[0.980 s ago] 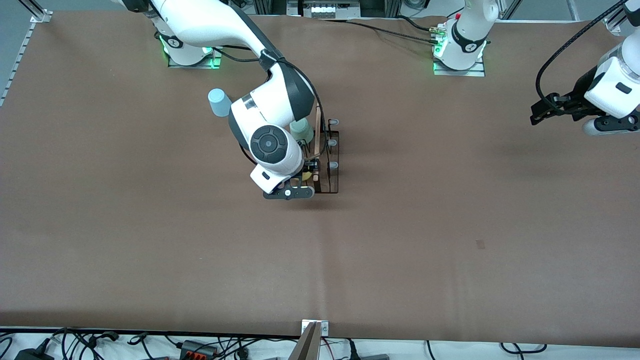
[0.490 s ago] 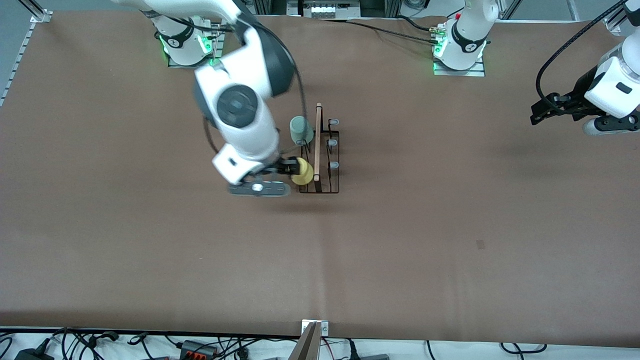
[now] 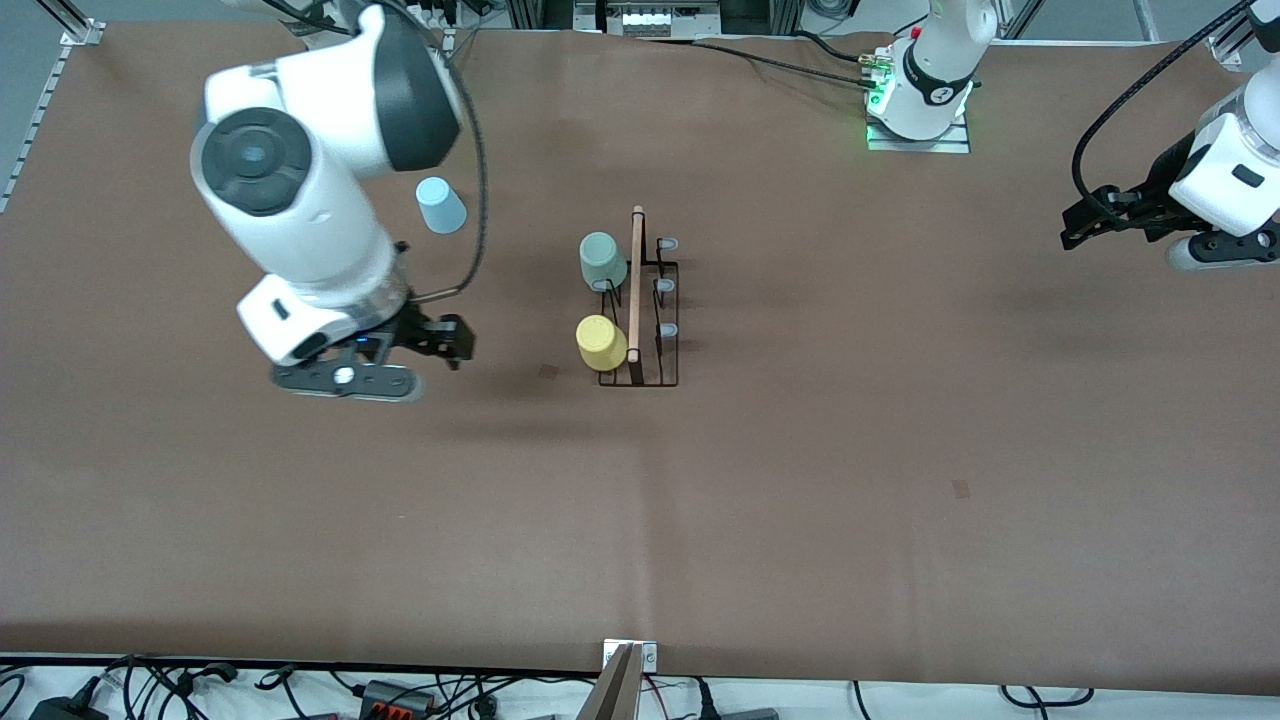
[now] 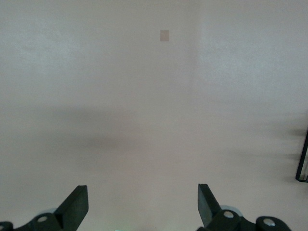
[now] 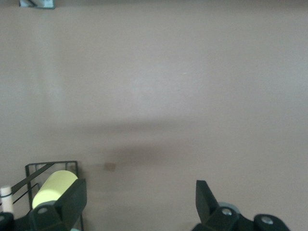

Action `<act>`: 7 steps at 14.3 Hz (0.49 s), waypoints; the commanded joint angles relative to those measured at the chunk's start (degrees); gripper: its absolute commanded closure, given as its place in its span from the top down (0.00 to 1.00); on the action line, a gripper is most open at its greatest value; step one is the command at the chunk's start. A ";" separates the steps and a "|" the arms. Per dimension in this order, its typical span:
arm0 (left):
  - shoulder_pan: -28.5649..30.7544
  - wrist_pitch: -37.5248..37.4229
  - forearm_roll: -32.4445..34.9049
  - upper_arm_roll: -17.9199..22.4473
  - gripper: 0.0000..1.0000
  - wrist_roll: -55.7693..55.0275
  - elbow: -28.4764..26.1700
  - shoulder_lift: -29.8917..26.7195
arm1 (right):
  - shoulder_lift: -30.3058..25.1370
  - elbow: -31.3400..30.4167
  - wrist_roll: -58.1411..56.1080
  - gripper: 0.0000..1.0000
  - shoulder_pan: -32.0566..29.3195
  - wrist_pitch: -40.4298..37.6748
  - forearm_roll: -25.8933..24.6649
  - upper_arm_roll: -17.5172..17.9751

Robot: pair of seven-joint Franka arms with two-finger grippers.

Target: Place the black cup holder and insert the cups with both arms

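Observation:
The black cup holder [image 3: 655,330] stands mid-table with its wooden rod on top. A pale mint green cup [image 3: 602,259] and a yellow cup [image 3: 600,343] sit on its prongs on the side toward the right arm's end; the yellow cup also shows in the right wrist view [image 5: 52,187]. A light blue cup [image 3: 440,205] stands on the table toward the right arm's base. My right gripper [image 3: 452,340] is open and empty, above the table between the rack and the right arm's end. My left gripper [image 3: 1078,225] is open and empty, raised at the left arm's end.
Three free pale-tipped prongs [image 3: 666,286] point toward the left arm's end. A small dark patch [image 3: 549,371] marks the brown table cover beside the rack, another [image 3: 961,488] lies nearer the front camera. Cables run along the front edge [image 3: 400,690].
My right gripper let go of the yellow cup, which stays on the rack, and pulled away toward the right arm's end. The left arm has not moved.

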 commanded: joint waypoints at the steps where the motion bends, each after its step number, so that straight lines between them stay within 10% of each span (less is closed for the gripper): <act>1: 0.47 -1.10 -1.37 -0.21 1.00 0.17 1.24 0.17 | -1.62 -1.15 -2.48 1.00 -2.18 -0.21 0.20 -0.41; 7: 0.47 -1.10 -1.28 -0.12 1.00 0.52 1.24 0.17 | -6.44 -3.16 -13.01 1.00 -24.66 0.41 0.64 11.71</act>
